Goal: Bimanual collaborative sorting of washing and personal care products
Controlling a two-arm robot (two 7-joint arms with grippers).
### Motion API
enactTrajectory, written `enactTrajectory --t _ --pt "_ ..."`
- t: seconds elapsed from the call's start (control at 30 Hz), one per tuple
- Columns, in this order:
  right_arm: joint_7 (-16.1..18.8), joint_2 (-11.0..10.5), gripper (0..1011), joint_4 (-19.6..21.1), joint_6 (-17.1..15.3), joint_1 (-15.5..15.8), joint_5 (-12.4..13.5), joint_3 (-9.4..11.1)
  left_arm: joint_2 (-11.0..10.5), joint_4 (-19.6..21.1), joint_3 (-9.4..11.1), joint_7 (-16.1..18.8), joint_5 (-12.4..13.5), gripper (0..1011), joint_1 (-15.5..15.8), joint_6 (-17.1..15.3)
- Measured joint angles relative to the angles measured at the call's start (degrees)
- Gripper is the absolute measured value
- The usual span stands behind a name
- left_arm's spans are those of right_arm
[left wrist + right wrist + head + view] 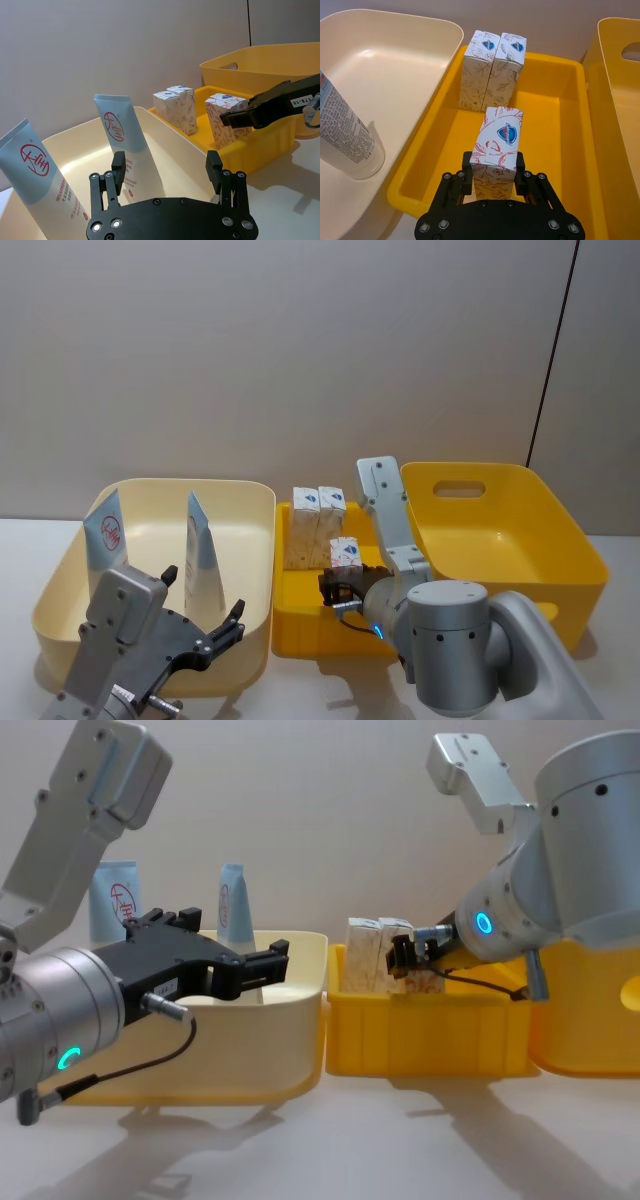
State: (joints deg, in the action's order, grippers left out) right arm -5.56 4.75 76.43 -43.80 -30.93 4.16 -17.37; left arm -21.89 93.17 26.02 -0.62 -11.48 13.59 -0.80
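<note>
Right now your right gripper [493, 167] is pinching 1 cream carton [500, 135] by its 2 side faces, high up, inside the small yellow bin [555, 125]. The carton stands upright in the near half of that bin. You cannot tell from these views whether its base touches the floor. 2 more cartons [479, 75] stand side by side, touching each other, at the bin's far end, apart from the held one.

Your left gripper [166, 162] hangs over the near part of the cream bin [240, 485] with its fingers spread and nothing between them. 2 pale-blue tubes [120, 135] [35, 165] stand in that bin beyond it, each leaning slightly, well apart from one another.

A large yellow bin [500, 530] sits on the bench [300, 1150] just right of the small one.
</note>
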Motion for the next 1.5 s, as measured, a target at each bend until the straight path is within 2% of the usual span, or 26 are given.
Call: enactTrajectory --t 0.4,0.73,1.2,1.5 --pt "0.0 0.0 449 -0.1 0.2 -0.1 -0.1 0.0 0.0 0.0 0.0 0.0 0.0 999 0.0 0.0" --pt "1.2 -0.5 449 0.8 3.0 -0.3 -0.5 -0.6 0.0 0.0 0.0 0.0 0.0 999 0.0 0.0" --pt "2.8 -2.1 450 5.8 8.1 -1.1 -2.2 -1.5 0.0 0.0 0.0 0.0 0.0 1000 0.0 0.0" --pt "2.6 -3.9 450 10.6 9.4 -2.2 -4.0 -0.7 0.0 0.0 0.0 0.0 0.0 1000 0.0 0.0"
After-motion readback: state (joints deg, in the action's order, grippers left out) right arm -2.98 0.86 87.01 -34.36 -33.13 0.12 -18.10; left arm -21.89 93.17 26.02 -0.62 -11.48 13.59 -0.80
